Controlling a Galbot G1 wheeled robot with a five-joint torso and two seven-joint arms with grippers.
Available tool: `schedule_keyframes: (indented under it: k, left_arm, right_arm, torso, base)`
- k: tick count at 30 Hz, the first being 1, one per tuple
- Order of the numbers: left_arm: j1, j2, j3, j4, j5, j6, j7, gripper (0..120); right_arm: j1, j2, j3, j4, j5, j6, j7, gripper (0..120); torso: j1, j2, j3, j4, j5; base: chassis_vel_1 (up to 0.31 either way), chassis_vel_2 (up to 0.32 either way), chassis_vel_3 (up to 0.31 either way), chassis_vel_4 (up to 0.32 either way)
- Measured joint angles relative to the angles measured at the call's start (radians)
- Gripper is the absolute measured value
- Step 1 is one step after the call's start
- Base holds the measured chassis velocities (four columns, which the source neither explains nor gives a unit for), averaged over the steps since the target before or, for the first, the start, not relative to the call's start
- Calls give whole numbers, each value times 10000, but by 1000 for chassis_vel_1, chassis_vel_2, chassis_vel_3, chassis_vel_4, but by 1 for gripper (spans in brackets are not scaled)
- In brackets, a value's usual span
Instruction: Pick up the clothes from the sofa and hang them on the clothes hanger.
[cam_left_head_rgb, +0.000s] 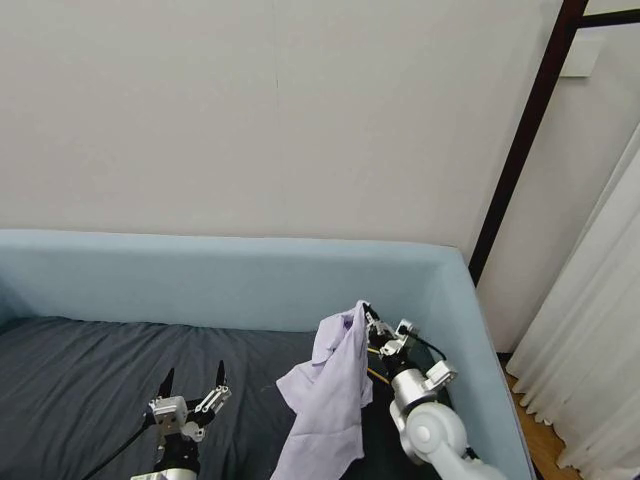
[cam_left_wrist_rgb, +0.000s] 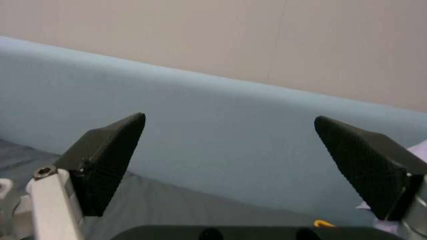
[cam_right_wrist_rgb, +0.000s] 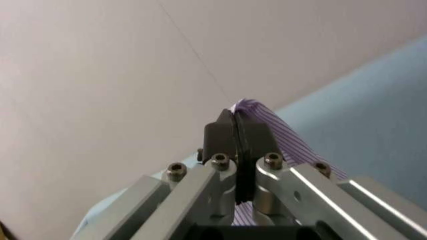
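Garment (cam_left_head_rgb: 328, 395): one, likely a shirt | right tool (cam_left_head_rgb: 365, 313) clamped on it | left tool (cam_left_head_rgb: 194, 372) spread above sofa (cam_left_head_rgb: 200, 280)

Plain off-white wall (cam_left_head_rgb: 270, 110), dark brown slanting frame post (cam_left_head_rgb: 519, 150) at its right edge, white pleated curtain (cam_left_head_rgb: 590, 350) farther right, strip of wooden floor (cam_left_head_rgb: 533, 435) below

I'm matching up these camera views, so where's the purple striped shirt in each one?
Head view: shirt hangs from the right gripper, lower right of centre.
Left wrist view: pale sliver beyond the left gripper.
Right wrist view: clamped in the right gripper.
Shared landmark: blue sofa backrest.
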Motion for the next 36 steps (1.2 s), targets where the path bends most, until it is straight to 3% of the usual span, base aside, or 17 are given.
schedule_keyframes:
  k: [14, 18, 23, 29, 36]
  left_arm:
    - [-90, 39, -1, -187, -476, 99, -26, 100]
    - [-106, 21, 13, -184, -481, 100, -48, 100]
    - [-76, -23, 22, -198, -474, 81, -58, 100]
    - [27, -40, -10, -221, -453, -23, -97, 100]
    - [279, 26, -173, -313, -436, -130, -177, 100]
  right_arm:
    - [2360, -3134, 138, 1409, 2079, 4, 184, 0]
    - [3402, -4589, 166, 1921, 3276, -288, 165, 0]
    - [4080, -5291, 174, 2515, 3805, -632, 238, 0]
    - [3399, -5306, 300, 3178, 3435, -1001, 335, 0]
    - [64, -4050, -418, 2372, 338, -993, -107, 0]
  torso:
    - [1, -1, 1, -1, 2]
    - [0, 0, 0, -3, 0]
    - [1, 0, 0, -1, -3]
    - [0, 0, 0, 0, -4]
    - [1, -1, 0, -3, -1]
  base:
    - [0, 0, 0, 0]
    - [0, 0, 0, 0]
    - [0, 0, 0, 0]
    - [0, 0, 0, 0]
    - [0, 0, 0, 0]
